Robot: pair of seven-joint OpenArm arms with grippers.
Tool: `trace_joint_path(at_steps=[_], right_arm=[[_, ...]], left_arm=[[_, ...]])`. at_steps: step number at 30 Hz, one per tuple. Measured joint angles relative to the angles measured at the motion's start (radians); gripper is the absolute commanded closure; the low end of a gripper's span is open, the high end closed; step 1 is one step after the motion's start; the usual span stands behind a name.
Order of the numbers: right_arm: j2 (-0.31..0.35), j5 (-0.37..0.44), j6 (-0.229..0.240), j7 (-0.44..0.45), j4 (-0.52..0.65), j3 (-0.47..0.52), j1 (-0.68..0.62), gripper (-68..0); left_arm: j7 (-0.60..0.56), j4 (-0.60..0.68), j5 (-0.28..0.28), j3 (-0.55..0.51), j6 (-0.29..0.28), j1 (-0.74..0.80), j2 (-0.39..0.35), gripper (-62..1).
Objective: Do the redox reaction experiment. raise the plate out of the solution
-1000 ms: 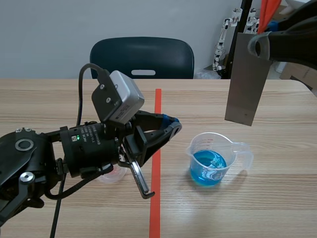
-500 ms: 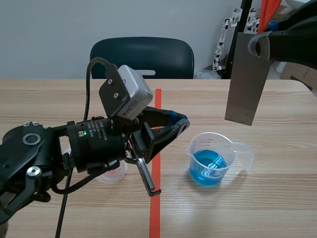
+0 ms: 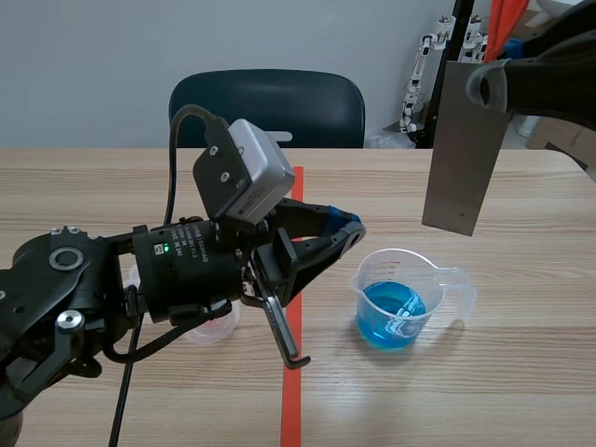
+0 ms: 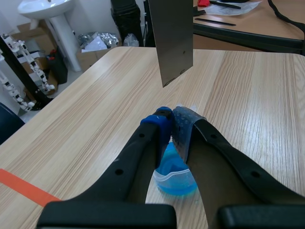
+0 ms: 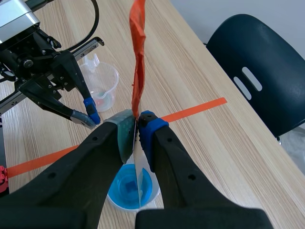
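Right gripper (image 5: pixel 137 126): closed on the upper end of the grey metal plate (image 3: pixel 461 149), pads pressed to both faces (in the right wrist view the plate shows edge-on between them). The plate hangs upright in the air, with its lower edge out of the liquid and apart from the beaker rim.

Clear plastic beaker (image 3: pixel 372 272): stands on the worktop (image 3: pixel 521 372) under the raised plate. In the scene view the plate sits at about 1 o'clock from it. It holds blue solution (image 3: pixel 391 312) in roughly its lower half, and its handle points to 3 o'clock.

Left gripper (image 4: pixel 171 121): fingers closed together at the tips with nothing between them. It is held low over the worktop at 9 o'clock from the beaker, close beside it but not touching, tips aimed toward it.

Small clear cup (image 3: pixel 209 326): stands on the worktop farther out at 9 o'clock, partly hidden under the left arm.

Orange-red tape line (image 3: pixel 291 391): runs from 6 to 12 o'clock between the cup and the beaker.

Dark chair (image 3: pixel 267 107): at 12 o'clock, beyond the far edge of the worktop.
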Motion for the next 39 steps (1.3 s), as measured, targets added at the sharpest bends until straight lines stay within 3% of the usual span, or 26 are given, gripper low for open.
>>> trace_joint_path(at_steps=[5, 39], right_arm=[[0.000, 0.000, 0.000, 0.000, 0.000, 0.000, 0.000, -0.6], [0.000, 0.000, 0.000, 0.000, 0.000, 0.000, 0.000, -0.6]], left_arm=[[0.000, 0.000, -0.022, 0.000, 0.000, 0.000, 0.000, -4.1], [0.000, 0.000, -0.022, 0.000, 0.000, 0.000, 0.000, -4.1]])
